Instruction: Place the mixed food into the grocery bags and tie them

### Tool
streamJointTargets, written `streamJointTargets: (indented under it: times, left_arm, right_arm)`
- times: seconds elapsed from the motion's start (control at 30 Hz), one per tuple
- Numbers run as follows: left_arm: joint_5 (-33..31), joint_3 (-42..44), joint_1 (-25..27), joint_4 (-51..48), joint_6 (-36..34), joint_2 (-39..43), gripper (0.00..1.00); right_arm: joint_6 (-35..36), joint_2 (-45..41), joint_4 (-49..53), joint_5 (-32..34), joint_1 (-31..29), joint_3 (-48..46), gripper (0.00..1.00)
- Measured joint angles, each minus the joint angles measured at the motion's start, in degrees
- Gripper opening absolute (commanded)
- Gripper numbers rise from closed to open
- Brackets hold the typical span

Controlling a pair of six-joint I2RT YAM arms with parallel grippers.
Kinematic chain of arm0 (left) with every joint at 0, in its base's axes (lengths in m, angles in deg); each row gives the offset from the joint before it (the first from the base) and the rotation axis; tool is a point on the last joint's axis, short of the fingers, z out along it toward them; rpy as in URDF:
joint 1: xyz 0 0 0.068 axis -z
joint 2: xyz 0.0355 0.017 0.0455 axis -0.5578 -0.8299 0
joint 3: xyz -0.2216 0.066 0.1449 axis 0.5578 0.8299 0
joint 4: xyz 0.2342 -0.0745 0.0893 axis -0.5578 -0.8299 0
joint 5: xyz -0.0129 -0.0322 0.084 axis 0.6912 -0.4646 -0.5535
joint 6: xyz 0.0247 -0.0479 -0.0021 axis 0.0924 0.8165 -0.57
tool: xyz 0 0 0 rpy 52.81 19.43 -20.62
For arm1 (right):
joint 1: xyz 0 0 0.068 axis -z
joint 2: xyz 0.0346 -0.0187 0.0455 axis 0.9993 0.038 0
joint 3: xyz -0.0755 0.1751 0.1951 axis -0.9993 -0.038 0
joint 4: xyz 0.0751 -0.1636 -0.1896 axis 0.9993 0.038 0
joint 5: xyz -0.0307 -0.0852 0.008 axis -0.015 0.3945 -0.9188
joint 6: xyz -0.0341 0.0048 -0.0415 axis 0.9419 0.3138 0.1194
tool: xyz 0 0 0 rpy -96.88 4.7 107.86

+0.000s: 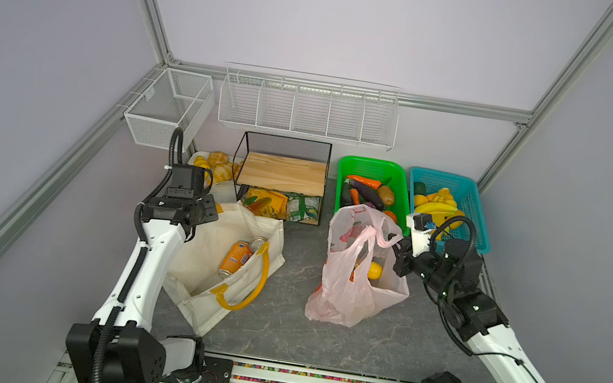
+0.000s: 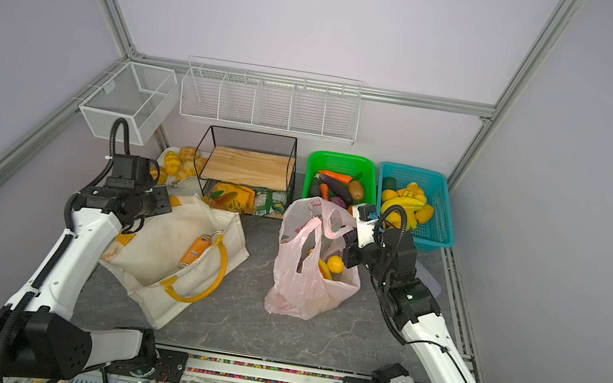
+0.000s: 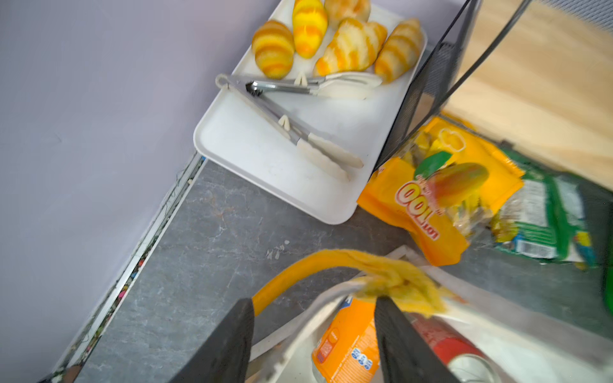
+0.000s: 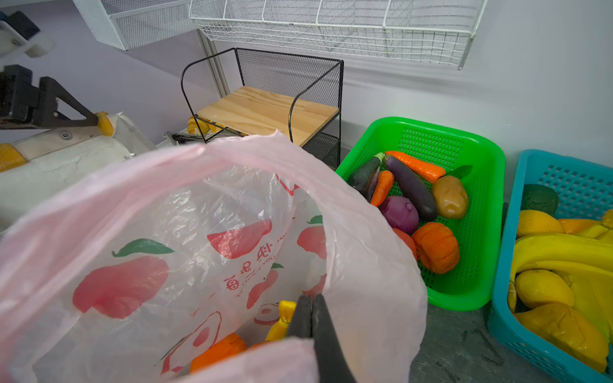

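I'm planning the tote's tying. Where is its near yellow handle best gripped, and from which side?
Probably the crown of the handle, farthest from its two sewn ends, where the loop bows widest. Come from above with the left fingers set across the cord.

Left of centre in both top views, the cream canvas tote (image 1: 202, 251) with yellow handles lies slumped open, holding an orange soda can (image 1: 236, 258) and a red cola can (image 3: 446, 343) on their sides, while right of centre the translucent pink plastic bag (image 1: 347, 292) stands open around yellow and orange toy fruits (image 1: 375, 270).
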Motion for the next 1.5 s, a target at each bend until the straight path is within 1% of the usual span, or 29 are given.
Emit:
streamJointTargets:
  times: [0.03, 0.1, 0.13, 0.23, 0.3, 0.37, 0.43, 0.5, 0.53, 0.73, 0.87, 0.93, 1.0, 1.1, 1.2, 1.3, 1.4, 1.5]
  left_arm:
    - [0.2, -0.9, 0.7, 1.1, 0.0, 1.2, 0.67]
    - [-0.2, -2.0, 4.6, 3.6, 0.0, 4.4, 0.69]
    - [-0.5, -2.6, 8.3, 4.9, -0.2, 6.1, 0.70]
    - [-0.4, -4.1, 21.6, 9.6, -1.0, 9.3, 0.70]
    - [0.7, -4.1, 30.1, 13.5, -1.9, 10.1, 0.70]
    - [2.1, -3.9, 38.2, 17.5, -3.3, 9.8, 0.73]
    - [3.8, -3.9, 45.3, 20.8, -5.0, 8.6, 0.75]
    - [5.8, -3.9, 50.1, 23.1, -6.4, 6.6, 0.75]
    - [6.9, -4.1, 51.5, 23.6, -7.0, 5.2, 0.76]
    - [11.3, -5.8, 54.9, 23.5, -9.1, -3.3, 0.76]
    - [13.2, -6.0, 56.0, 22.9, -10.1, -5.7, 0.76]
    - [12.6, -6.0, 56.4, 22.9, -10.3, -5.6, 0.76]
    - [10.7, -6.0, 56.4, 23.1, -10.3, -4.9, 0.76]
    - [8.9, -4.7, 56.3, 25.0, -10.4, -1.9, 0.76]
    - [10.0, -1.1, 56.4, 28.3, -10.6, 3.7, 0.77]
    - [13.2, 0.0, 56.4, 30.7, -11.0, 7.0, 0.78]
    - [14.7, -0.9, 57.7, 31.3, -12.5, 5.6, 0.78]
    - [14.0, -3.5, 60.9, 29.9, -15.0, 0.6, 0.78]
  right_arm:
    - [-0.6, 0.5, 0.4, 0.0, 0.0, 0.7, 0.07]
    - [-1.5, 1.2, 1.3, 0.0, 0.0, 2.1, 0.06]
    - [-2.0, 1.6, 1.8, 0.1, 0.0, 2.8, 0.07]
    - [-3.1, 2.9, 3.0, 0.3, 0.1, 4.7, 0.07]
    - [-3.7, 3.7, 3.4, 0.3, 0.2, 5.4, 0.07]
    - [-4.2, 4.3, 4.0, 0.2, 0.5, 5.8, 0.07]
    - [-4.7, 5.0, 4.7, 0.2, 0.8, 6.1, 0.07]
    - [-5.1, 5.2, 5.0, 0.0, 0.9, 6.2, 0.07]
    - [-5.2, 5.2, 5.2, 0.0, 0.9, 6.2, 0.06]
    - [-5.5, 5.4, 5.2, -0.3, 0.9, 6.2, 0.07]
    - [-5.5, 5.9, 5.2, -0.3, 1.2, 6.2, 0.06]
    - [-5.5, 6.2, 5.3, -0.4, 1.3, 6.2, 0.06]
    - [-5.5, 6.6, 5.3, -0.5, 1.3, 6.2, 0.07]
    - [-5.5, 7.4, 5.4, -0.6, 1.5, 6.2, 0.07]
    - [-5.5, 8.0, 5.4, -0.7, 1.5, 6.2, 0.07]
    - [-5.5, 8.1, 5.5, -0.9, 1.5, 6.2, 0.07]
    - [-5.5, 8.1, 5.5, -0.9, 1.5, 6.3, 0.07]
    - [-5.5, 8.1, 5.6, -0.9, 1.6, 6.3, 0.06]
